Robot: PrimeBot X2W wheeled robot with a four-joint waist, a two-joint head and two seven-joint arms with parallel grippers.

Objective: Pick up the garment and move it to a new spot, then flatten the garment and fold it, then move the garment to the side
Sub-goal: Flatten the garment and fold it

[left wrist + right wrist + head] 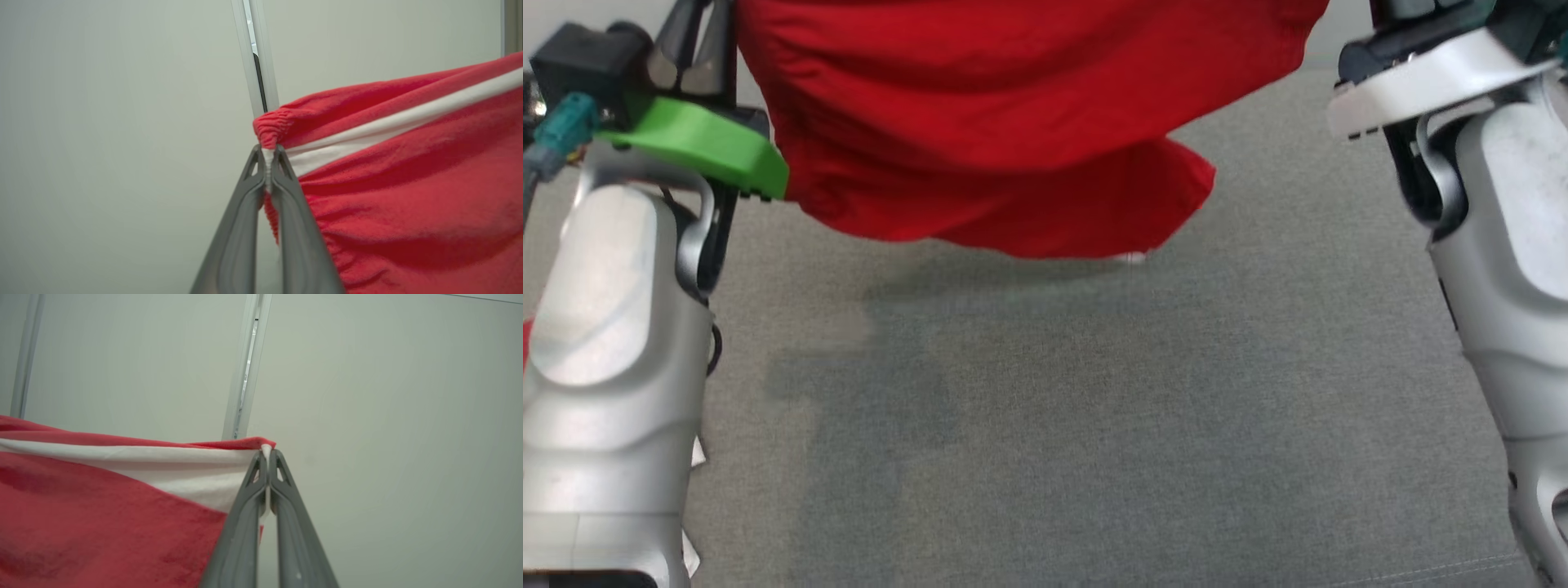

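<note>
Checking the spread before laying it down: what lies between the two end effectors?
The red garment hangs stretched between the left end effector and the right end effector, as the head view shows.

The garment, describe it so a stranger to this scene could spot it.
Above the grey cloth surface hangs the garment, held up between the left gripper and the right gripper. It is bright red, with a white band along its held edge.
</note>
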